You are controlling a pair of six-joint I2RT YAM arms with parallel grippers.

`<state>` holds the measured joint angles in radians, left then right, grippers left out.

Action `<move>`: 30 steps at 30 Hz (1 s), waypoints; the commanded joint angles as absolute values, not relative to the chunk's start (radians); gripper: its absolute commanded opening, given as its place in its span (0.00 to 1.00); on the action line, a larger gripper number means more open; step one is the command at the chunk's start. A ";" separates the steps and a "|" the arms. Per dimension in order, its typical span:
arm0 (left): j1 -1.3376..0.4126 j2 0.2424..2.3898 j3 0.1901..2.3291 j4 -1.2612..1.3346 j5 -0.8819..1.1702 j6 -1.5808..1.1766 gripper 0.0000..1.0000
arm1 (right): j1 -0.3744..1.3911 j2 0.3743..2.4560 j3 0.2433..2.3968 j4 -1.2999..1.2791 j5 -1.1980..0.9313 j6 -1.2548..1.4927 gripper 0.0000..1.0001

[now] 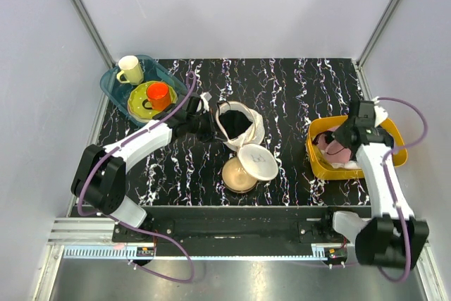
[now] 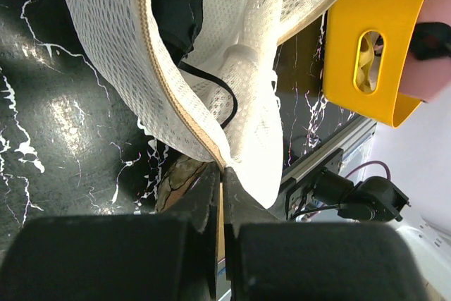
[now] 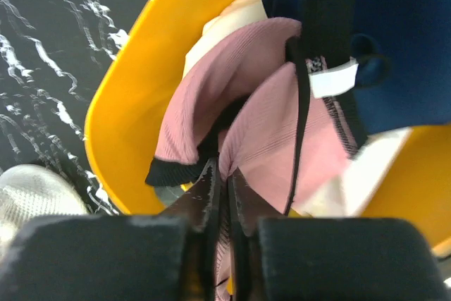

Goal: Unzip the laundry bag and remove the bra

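My left pincer (image 2: 220,177) pinches zip rim of laundry bag (image 2: 120,54), bench (image 1: 296,96) centre; my right pincer (image 3: 224,177) pinches bra (image 3: 268,139) in yellow bin (image 3: 127,96), right edge.

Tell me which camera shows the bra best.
Right wrist: the pink bra fills the frame, pinched in the right gripper in the yellow bin. Top external shows only a small pink patch under the arm; left wrist catches a pink sliver inside the bin.

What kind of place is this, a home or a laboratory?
Most likely a laboratory test cell, not a home: plain grey walls on metal frame posts, a black marbled table, and robot arms mounted on a rail.
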<state>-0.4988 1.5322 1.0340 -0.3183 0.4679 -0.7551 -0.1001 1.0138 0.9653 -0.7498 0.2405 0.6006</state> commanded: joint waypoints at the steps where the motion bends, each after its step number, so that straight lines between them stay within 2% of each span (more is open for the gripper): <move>1: -0.500 1.520 1.066 -0.307 0.488 -0.739 0.00 | -0.100 1.185 0.928 -0.499 0.152 0.609 0.44; 2: -0.502 1.523 1.068 -0.307 0.488 -0.738 0.00 | -0.100 1.216 0.951 -0.486 0.144 0.588 0.63; 3: -0.500 1.523 1.072 -0.310 0.488 -0.732 0.00 | -0.100 1.250 0.997 -0.494 0.144 0.583 0.72; 4: -0.500 1.531 1.081 -0.327 0.483 -0.726 0.00 | -0.101 1.249 1.014 -0.497 0.138 0.580 0.85; 8: -0.500 1.535 1.111 -0.342 0.469 -0.718 0.00 | -0.100 1.165 1.038 -0.514 0.121 0.574 0.95; 14: -0.499 1.555 1.124 -0.339 0.476 -0.727 0.00 | -0.100 1.003 1.107 -0.647 0.106 0.555 1.00; 16: -0.499 1.555 1.124 -0.339 0.474 -0.724 0.00 | -0.100 0.956 1.106 -0.635 0.004 0.555 1.00; 18: -0.499 1.563 1.126 -0.336 0.476 -0.723 0.00 | -0.088 0.936 1.027 -0.499 -0.267 0.610 1.00; 19: -0.499 1.568 1.129 -0.337 0.476 -0.719 0.00 | -0.068 0.942 1.002 -0.447 -0.316 0.632 1.00; 24: -0.499 1.572 1.120 -0.359 0.460 -0.678 0.00 | 0.300 1.086 1.031 -0.384 -0.169 0.652 0.99; 27: -0.489 1.586 1.118 -0.368 0.463 -0.650 0.00 | 0.475 1.219 1.081 -0.333 -0.130 0.680 0.90; 30: -0.485 1.597 1.118 -0.370 0.471 -0.646 0.00 | 0.572 1.359 1.159 -0.336 -0.097 0.676 0.74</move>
<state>-0.4957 1.5806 1.0882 -0.3725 0.4652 -0.6834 0.4595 1.2404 1.0466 -0.3946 -0.1390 0.6537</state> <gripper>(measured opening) 0.005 0.805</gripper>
